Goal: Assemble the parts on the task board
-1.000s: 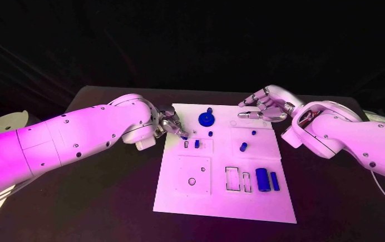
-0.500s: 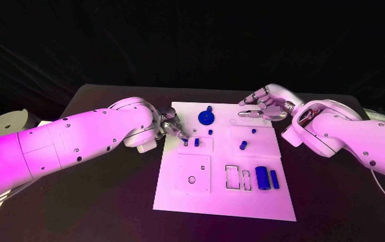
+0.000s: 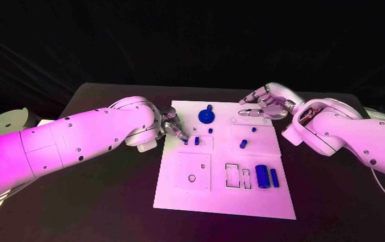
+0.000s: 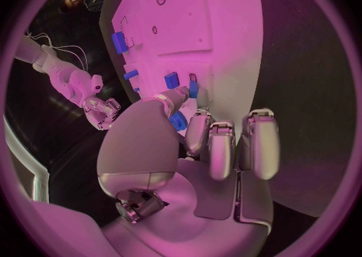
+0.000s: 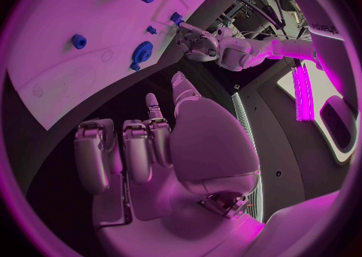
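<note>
Task board (image 3: pixel 210 186): white, mid-table.
Left hand (image 3: pixel 171 125): at board's edge; wrist view shows fingertips pinching small blue part (image 4: pixel 178 120).
Right hand (image 3: pixel 265 104): beside board's far corner, fingers loosely spread, empty.

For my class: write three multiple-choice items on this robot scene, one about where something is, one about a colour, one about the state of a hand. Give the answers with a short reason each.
1. Where does the round gear-like part sit on the task board?
A. near the far edge
B. at the near edge
C. off the board, on the table

2. What colour are the small parts on the board?
A. yellow
B. blue
C. green

3. How is the right hand?
A. gripping the gear-like part
B. pressing flat on the board
C. holding nothing, beside the board's far corner

Answers: 1 A, it lies by the board's far edge in the head view. 2 B, each piece shows blue. 3 C, the right wrist view shows nothing in the hand.
</note>
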Controlling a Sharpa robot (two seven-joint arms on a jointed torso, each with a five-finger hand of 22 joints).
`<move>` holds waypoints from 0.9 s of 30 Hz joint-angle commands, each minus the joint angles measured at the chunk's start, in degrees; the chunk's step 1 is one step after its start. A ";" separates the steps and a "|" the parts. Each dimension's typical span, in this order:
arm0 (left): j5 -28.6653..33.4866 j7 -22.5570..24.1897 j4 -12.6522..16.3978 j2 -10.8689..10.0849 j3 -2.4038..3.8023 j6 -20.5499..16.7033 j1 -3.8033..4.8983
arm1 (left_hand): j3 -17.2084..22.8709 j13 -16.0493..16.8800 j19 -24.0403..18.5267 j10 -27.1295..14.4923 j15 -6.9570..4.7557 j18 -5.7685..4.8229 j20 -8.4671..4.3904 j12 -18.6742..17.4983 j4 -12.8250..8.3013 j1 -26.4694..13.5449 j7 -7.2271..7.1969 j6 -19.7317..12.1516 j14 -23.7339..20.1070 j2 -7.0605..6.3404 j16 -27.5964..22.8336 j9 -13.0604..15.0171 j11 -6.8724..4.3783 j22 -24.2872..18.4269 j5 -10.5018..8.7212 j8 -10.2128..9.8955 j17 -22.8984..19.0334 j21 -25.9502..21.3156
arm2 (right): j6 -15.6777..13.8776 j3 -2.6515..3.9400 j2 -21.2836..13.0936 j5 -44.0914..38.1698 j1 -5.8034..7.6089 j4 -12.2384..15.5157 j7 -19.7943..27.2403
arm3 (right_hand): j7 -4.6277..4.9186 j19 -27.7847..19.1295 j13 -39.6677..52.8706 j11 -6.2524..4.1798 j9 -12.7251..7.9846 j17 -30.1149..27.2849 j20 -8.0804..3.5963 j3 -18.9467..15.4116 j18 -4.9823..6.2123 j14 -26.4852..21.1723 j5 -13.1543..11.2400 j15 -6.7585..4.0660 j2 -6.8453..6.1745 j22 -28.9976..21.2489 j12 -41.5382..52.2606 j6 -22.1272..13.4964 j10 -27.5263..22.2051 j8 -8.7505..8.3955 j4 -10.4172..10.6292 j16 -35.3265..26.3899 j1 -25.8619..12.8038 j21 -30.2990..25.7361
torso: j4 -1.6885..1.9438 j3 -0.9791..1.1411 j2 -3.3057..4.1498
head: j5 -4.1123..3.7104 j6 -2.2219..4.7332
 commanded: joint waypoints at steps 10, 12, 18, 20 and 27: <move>-0.73 -1.42 0.14 0.13 -0.11 4.48 -0.24 | 6.65 -0.13 2.98 0.33 0.01 -0.46 0.06 -0.15 -6.21 0.58 -1.15 1.30 5.91 -0.03 0.18 0.04 0.11 8.55 0.33 -0.02 15.10 0.33 | 0.77 0.00 0.01 -0.05 -0.06 0.08 0.50 | -0.26 3.75 12.01 0.22 0.08 15.10 0.23 -0.24 0.19 5.97 0.19 0.32 0.30 11.05 -0.08 -0.17 3.01 0.21 -0.06 0.24 -0.30 -0.18 | 0.02 0.01 -0.01 | 0.04 -0.19; -0.73 -1.43 0.16 0.14 -0.11 4.82 -0.24 | 6.65 -0.13 2.98 0.33 0.01 -0.46 0.06 -0.15 -6.21 0.58 -1.15 1.30 5.91 -0.03 0.18 0.04 0.11 8.55 0.33 -0.02 15.10 0.33 | 0.78 0.00 0.00 -0.05 -0.06 0.08 0.50 | -0.26 3.75 12.01 0.22 0.08 15.10 0.23 -0.24 0.19 5.97 0.19 0.32 0.30 11.05 -0.08 -0.17 3.01 0.21 -0.06 0.24 -0.30 -0.18 | 0.00 0.01 0.00 | 0.03 -0.22; -0.73 -1.52 0.16 0.23 -0.12 5.47 -0.27 | 6.67 -0.22 2.96 0.31 0.00 -0.45 0.05 -0.23 -6.24 0.55 -1.15 1.32 5.91 -0.06 0.18 0.02 0.11 8.52 0.40 -0.03 15.10 0.30 | 0.81 0.00 -0.01 -0.04 -0.06 0.10 0.49 | -0.26 3.75 12.01 0.22 0.08 15.10 0.23 -0.24 0.19 5.97 0.19 0.32 0.30 11.05 -0.08 -0.17 3.01 0.21 -0.06 0.24 -0.30 -0.18 | 0.01 0.00 -0.01 | 0.02 -0.24; -0.73 -1.61 0.12 0.29 -0.12 5.59 -0.28 | 6.67 -0.23 2.96 0.30 0.00 -0.45 0.05 -0.23 -6.24 0.55 -1.15 1.32 5.91 -0.07 0.18 0.02 0.11 8.52 0.40 -0.03 15.10 0.30 | 0.81 0.00 -0.02 -0.04 -0.06 0.11 0.50 | -0.26 3.75 12.01 0.22 0.08 15.10 0.23 -0.24 0.19 5.97 0.19 0.32 0.30 11.05 -0.08 -0.17 3.01 0.21 -0.06 0.24 -0.30 -0.18 | 0.02 -0.02 -0.01 | 0.01 -0.26; -0.73 -2.22 -0.27 0.71 -0.14 6.13 -0.29 | 6.69 -0.15 2.97 0.35 0.00 -0.46 0.05 -0.17 -6.25 0.52 -1.15 1.34 5.91 -0.08 0.18 0.01 0.10 8.54 0.46 -0.03 15.10 0.32 | 0.79 0.00 -0.04 -0.03 -0.06 0.15 0.51 | -0.26 3.75 12.01 0.22 0.08 15.10 0.23 -0.24 0.19 5.97 0.19 0.32 0.30 11.05 -0.08 -0.17 3.01 0.21 -0.06 0.24 -0.30 -0.18 | 0.02 0.01 0.00 | 0.02 -0.40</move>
